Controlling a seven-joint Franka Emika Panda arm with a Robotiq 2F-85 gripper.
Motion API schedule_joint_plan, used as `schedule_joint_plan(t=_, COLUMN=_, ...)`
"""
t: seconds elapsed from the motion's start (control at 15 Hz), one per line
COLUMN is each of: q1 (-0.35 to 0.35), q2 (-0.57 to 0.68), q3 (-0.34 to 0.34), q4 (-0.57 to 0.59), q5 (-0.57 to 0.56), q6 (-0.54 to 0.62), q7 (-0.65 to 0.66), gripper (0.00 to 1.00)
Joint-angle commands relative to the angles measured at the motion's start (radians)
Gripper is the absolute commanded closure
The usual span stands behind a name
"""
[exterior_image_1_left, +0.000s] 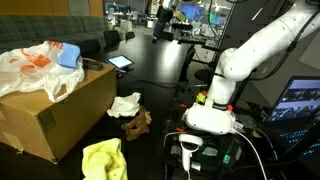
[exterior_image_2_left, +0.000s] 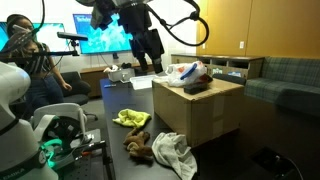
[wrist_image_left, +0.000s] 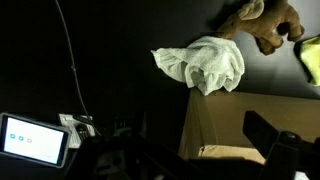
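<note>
A robotics lab set up in an office lounge. Behind the raised gripper (exterior_image_2_left: 147, 52) a large wall screen (exterior_image_2_left: 100, 35) glows blue, and a person (exterior_image_2_left: 25, 50) sits off to one side of it. Beyond the gripper a grey couch (exterior_image_2_left: 285, 75) lines a wood-panelled wall (exterior_image_2_left: 260, 30), and below it stretches a dark table (exterior_image_1_left: 150, 75) carrying a tablet (exterior_image_1_left: 120, 62).

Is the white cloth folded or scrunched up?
Scrunched up: the white cloth lies in a wrinkly heap beside the brown toy.

You see: lit rectangular dark-framed tablet (exterior_image_1_left: 119, 62) lying flat; crumpled yellow fabric cloth (exterior_image_1_left: 104, 160) well apart; grey upholstered sofa (exterior_image_2_left: 283, 76) behind.
</note>
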Motion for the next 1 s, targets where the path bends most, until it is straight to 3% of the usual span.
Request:
schedule_joint_plan(t=0.0, q1=0.017, q2=0.138, q3=0.013, q4=0.037, q5=0.009, q6=0.078, q7=0.012, gripper=0.00)
schedule_joint_plan(t=0.47, q1=0.098, q2=0.468, q3=0.007, q4=0.097, q5=0.120, q6=0.330, q7=-0.051, gripper=0.00)
schedule_joint_plan(t=0.67, q1=0.094, q2=0.557, q3=0.019, q4=0.129, q5=0.194, q6=0.409, q7=-0.054, gripper=0.00)
schedule_joint_plan(t=0.93, q1=0.078, q2=0.621, q3=0.051, q4=0.215, q5=0.178, q6=0.479, q7=-0.017, gripper=0.00)
